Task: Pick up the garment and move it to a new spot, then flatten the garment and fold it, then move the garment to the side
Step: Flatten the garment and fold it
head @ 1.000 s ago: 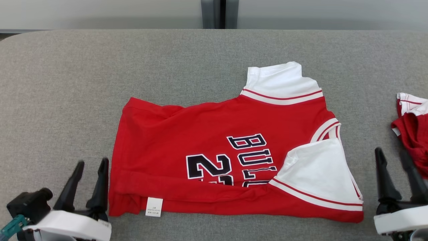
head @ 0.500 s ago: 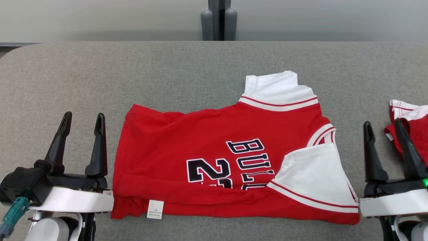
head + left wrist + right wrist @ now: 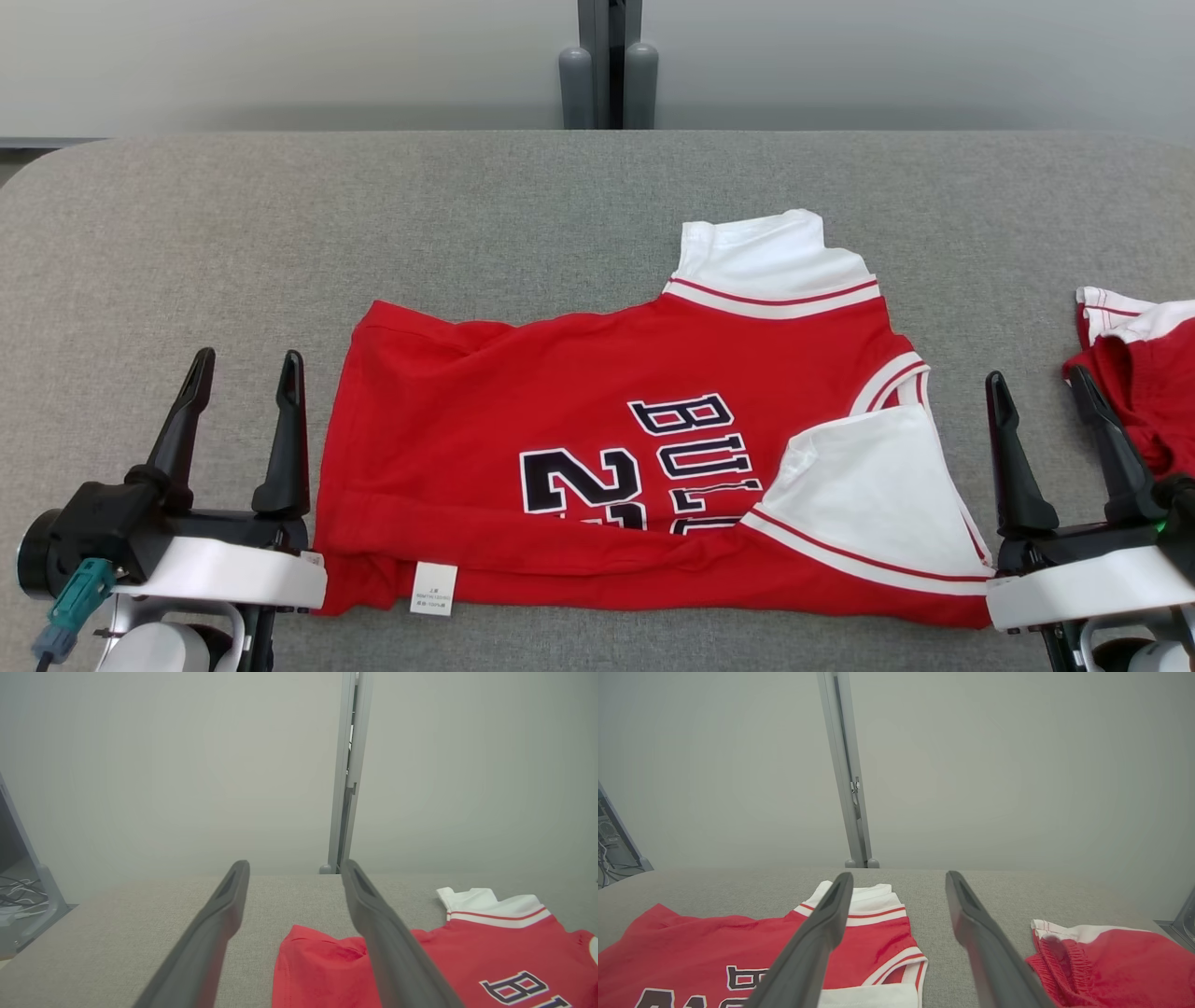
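Note:
The garment is a red jersey with white sleeves and black lettering. It lies on the grey table with its near edge folded up over the number and one white sleeve folded in. My left gripper stands open just left of its hem, holding nothing. My right gripper stands open just right of the folded sleeve, also holding nothing. The left wrist view shows the garment past my right-hand finger. In the right wrist view the garment lies at lower left.
Red shorts with white striped trim lie bunched at the table's right edge, close to my right gripper; the shorts also show in the right wrist view. A grey post rises behind the table's far edge before a pale wall.
The head camera has tilted up, so the whole picture has shifted down. Both grippers have risen into fuller view beside the garment, still open. The garment lies as before.

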{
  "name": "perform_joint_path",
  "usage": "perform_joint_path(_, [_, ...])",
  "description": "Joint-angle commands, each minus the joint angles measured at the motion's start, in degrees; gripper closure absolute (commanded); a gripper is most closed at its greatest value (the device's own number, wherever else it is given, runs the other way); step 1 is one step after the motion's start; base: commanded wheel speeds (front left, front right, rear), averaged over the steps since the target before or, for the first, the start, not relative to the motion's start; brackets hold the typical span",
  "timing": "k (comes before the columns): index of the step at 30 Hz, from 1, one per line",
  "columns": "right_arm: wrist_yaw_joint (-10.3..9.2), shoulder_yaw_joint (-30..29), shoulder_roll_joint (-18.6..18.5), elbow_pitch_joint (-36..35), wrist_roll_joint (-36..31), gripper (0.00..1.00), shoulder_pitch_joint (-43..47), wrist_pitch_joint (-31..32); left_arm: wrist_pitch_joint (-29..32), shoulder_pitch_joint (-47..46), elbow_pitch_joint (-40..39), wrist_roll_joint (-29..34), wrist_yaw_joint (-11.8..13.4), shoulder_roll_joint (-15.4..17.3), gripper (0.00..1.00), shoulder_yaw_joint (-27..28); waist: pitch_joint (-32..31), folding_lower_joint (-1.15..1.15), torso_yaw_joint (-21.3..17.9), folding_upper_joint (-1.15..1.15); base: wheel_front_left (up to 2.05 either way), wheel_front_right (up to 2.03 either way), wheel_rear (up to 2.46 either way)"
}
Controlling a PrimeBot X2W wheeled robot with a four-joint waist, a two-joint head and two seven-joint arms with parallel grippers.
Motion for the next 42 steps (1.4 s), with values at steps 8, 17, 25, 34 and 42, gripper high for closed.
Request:
perform_joint_path(8, [0.02,0.6,0.1,-0.1,0.7,0.0,0.1,0.4,1.3,-1.7,1.0,-0.5,-1.1,0.5,0.0,-1.0,-0.2,0.0,-0.5,0.0,0.0,0.0,0.0])
perform_joint_path(17, [0.02,3.4,0.1,-0.1,2.1,0.0,-2.8,-0.2,14.2,-12.6,13.4,-9.4,-9.8,2.3,0.0,-2.4,4.6,0.0,-3.8,0.0,0.0,0.0,0.0])
perform_joint_path(25, [0.02,4.2,0.1,1.1,3.3,0.0,-5.2,-2.2,19.7,-21.7,26.3,-14.4,-14.3,4.7,0.0,-1.6,9.6,0.0,-6.5,0.0,0.0,0.0,0.0])
perform_joint_path(34, [0.02,5.5,0.1,3.3,4.8,0.0,-7.4,-4.3,23.9,-26.6,35.4,-17.9,-15.9,6.5,0.0,-3.6,12.2,0.0,-8.0,0.0,0.0,0.0,0.0])
perform_joint_path(42, [0.02,4.9,0.1,4.3,5.8,0.0,-9.4,-5.2,25.2,-27.7,38.0,-20.5,-16.0,6.2,1.0,-5.5,12.9,0.0,-8.0,0.0,0.0,0.0,0.0])
